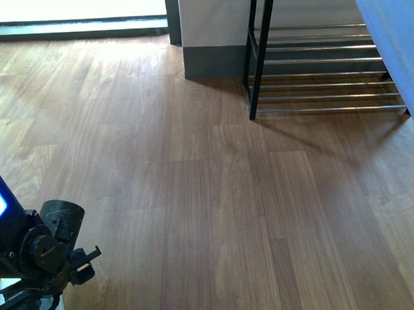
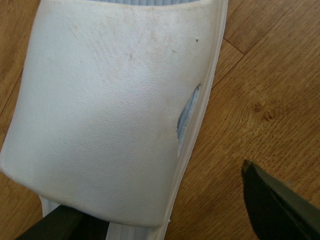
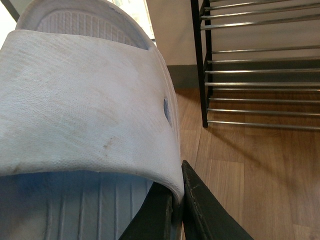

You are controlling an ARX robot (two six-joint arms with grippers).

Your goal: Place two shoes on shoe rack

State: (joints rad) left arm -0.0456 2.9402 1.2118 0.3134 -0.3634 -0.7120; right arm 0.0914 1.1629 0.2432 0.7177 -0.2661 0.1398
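Pinching its strap, right gripper [image 3: 179, 182] holds slide [image 3: 80, 105] running lengthwise away.

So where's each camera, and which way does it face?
Front: on the body, facing forward-down across wooden floor to a black-framed chrome-bar shoe rack; left arm shows.
Left wrist: down onto a pale rubber slide; open left gripper shows.
Right wrist: toward the rack; right gripper pinches another pale slide.
Front and right wrist share the rack.
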